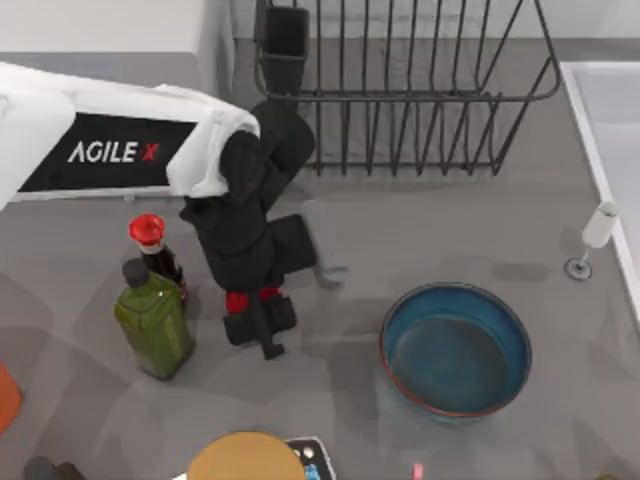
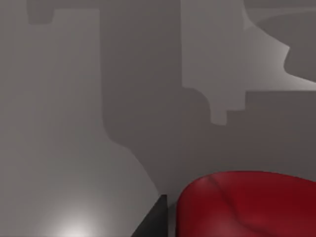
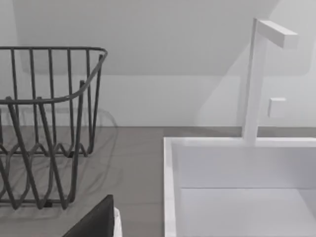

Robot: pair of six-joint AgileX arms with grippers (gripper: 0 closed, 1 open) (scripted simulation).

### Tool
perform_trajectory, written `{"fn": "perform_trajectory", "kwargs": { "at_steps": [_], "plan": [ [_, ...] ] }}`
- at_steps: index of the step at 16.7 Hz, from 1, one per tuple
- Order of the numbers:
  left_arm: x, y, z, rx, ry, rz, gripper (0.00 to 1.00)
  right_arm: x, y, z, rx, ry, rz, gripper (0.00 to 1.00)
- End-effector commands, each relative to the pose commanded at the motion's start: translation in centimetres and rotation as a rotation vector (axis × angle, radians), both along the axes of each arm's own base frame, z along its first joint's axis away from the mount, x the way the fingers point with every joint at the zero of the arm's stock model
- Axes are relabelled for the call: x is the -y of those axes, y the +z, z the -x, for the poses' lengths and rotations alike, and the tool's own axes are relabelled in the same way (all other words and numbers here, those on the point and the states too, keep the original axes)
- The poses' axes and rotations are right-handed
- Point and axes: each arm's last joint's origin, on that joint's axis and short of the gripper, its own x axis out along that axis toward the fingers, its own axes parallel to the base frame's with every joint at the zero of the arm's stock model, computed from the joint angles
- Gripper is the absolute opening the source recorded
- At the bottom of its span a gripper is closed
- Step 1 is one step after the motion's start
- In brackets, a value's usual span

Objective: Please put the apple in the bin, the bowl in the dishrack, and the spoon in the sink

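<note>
My left gripper point(image 1: 262, 335) hangs fingers-down over the table's middle left, shut on the red apple point(image 1: 250, 299). In the left wrist view the apple point(image 2: 247, 207) sits close beside one dark finger point(image 2: 153, 224). The blue bowl point(image 1: 456, 348) with its reddish rim stands empty on the table to the right of that gripper. The black wire dishrack point(image 1: 400, 90) is at the back, and its end point(image 3: 49, 123) is in the right wrist view. The white sink point(image 1: 612, 140) lies at the right edge, and its rim point(image 3: 169, 187) runs beside the rack. A small pale stemmed glass stands next to the sink. The bin is out of view.
A green bottle point(image 1: 152, 320) and a red-capped dark bottle point(image 1: 150, 245) stand just left of my left gripper. A round tan object point(image 1: 245, 458) and a small box point(image 1: 310, 460) sit at the front edge. A white faucet point(image 3: 254, 84) rises behind the sink. A dark cutlery cup point(image 1: 285, 40) hangs on the rack.
</note>
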Motion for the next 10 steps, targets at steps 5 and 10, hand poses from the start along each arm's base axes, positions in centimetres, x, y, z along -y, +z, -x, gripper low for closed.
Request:
{"fn": "perform_trajectory", "kwargs": {
  "at_steps": [5,10],
  "plan": [
    [0.1,1.1,-0.3,0.025,-0.006,0.004,0.00,0.0,0.0,0.0,0.000,0.000,0.000,1.00],
    [0.1,5.7,-0.4,-0.004,-0.006,-0.015,0.00,0.0,0.0,0.0,0.000,0.000,0.000,1.00]
  ]
}}
